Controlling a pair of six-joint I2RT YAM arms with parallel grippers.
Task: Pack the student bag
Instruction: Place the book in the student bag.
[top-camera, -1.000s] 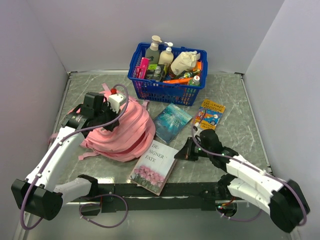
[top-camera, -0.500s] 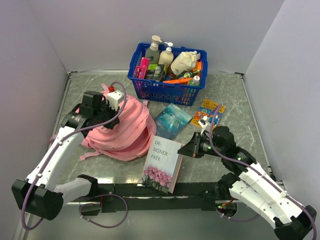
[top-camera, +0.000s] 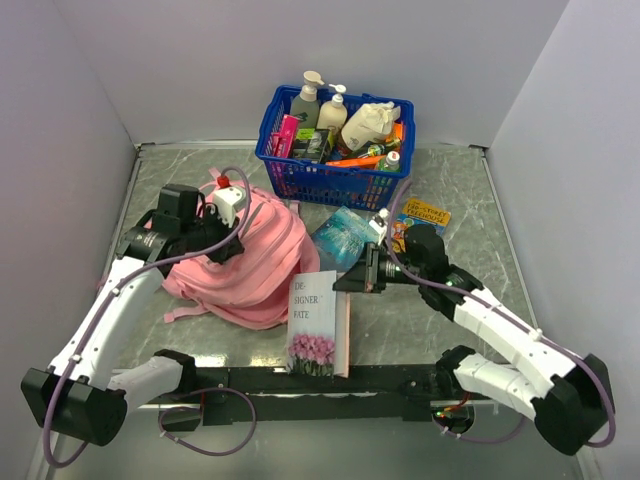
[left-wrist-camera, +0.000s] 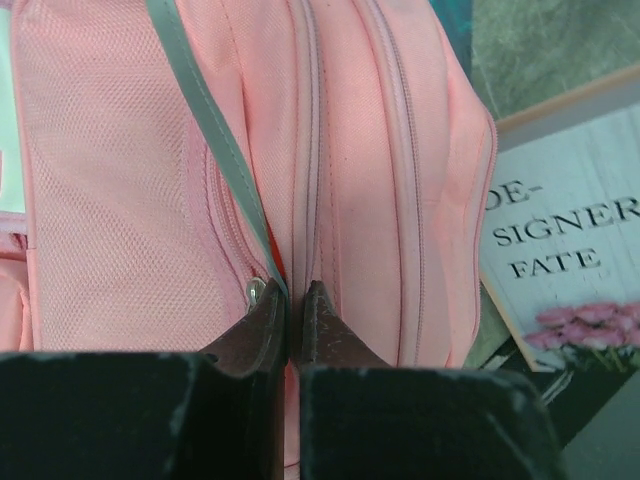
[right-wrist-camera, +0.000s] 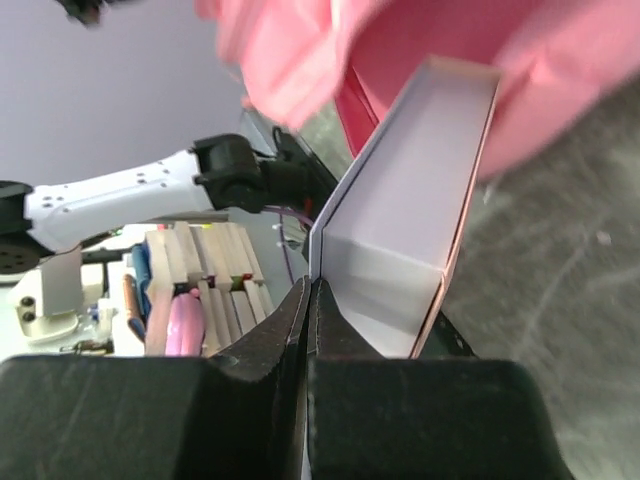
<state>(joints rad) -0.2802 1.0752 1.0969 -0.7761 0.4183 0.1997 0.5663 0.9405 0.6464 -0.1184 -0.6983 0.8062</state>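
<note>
The pink student bag (top-camera: 262, 262) lies at the left of the table, filling the left wrist view (left-wrist-camera: 350, 150). My left gripper (top-camera: 218, 246) rests on its top, shut (left-wrist-camera: 293, 292) on a thin grey ribbon (left-wrist-camera: 215, 150) that runs to a zip pull. A white book (top-camera: 314, 318) titled "Designer Fate", with pink flowers, stands tipped up on its edge just right of the bag. My right gripper (top-camera: 347, 283) is shut on its cover. In the right wrist view the jaws (right-wrist-camera: 311, 285) pinch that cover (right-wrist-camera: 420, 180), with pink bag fabric (right-wrist-camera: 560, 60) beyond it.
A blue plastic basket (top-camera: 330, 178) of bottles and tubes stands at the back centre. A teal book (top-camera: 343, 236) and a colourful comic-style book (top-camera: 424, 216) lie flat between basket and right arm. Grey walls close in on both sides.
My right gripper has lifted the book's edge and carried it left, so the book went from lying flat to standing beside the bag. The left gripper kept its hold.
</note>
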